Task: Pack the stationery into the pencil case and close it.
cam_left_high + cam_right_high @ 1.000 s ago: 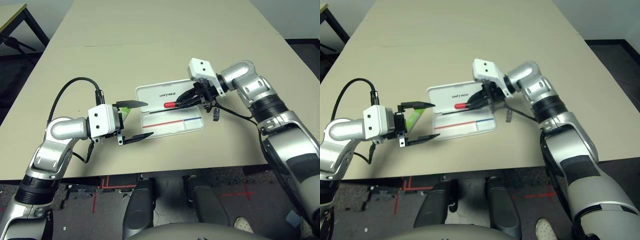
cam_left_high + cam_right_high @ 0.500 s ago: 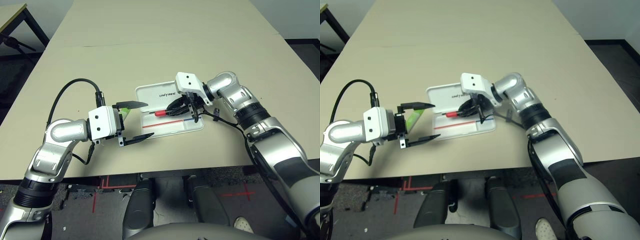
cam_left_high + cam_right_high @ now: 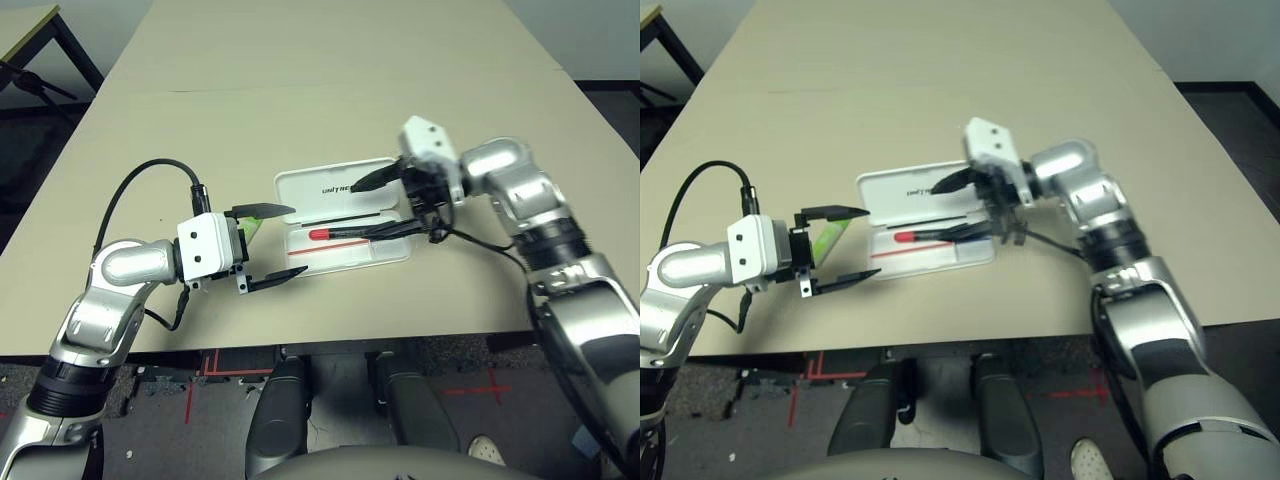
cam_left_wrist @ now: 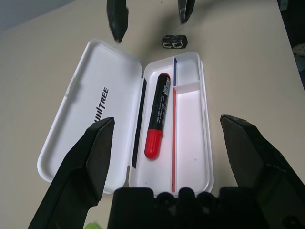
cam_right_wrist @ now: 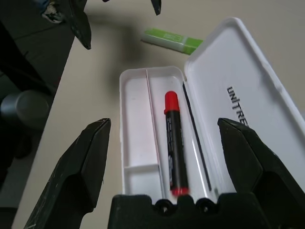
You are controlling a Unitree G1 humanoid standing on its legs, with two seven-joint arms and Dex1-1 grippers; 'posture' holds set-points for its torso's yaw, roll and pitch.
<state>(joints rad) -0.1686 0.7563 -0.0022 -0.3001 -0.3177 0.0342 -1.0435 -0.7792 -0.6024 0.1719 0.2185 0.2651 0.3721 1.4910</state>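
On the tan table [image 3: 330,90], pencil case [image 4: 114,109] lying open, red marker [image 4: 156,116] inside its tray, green stick [image 5: 172,40] just left beside the wide-open left gripper [image 3: 272,245], right gripper [image 3: 385,205] spread empty over the case's right end, small dark piece [image 4: 173,41] just beyond.

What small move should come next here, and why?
Probably the left gripper, open, should close in on the green stick, lying on the table beside the open pencil case. The red marker already lies inside, and the right gripper is open and empty.
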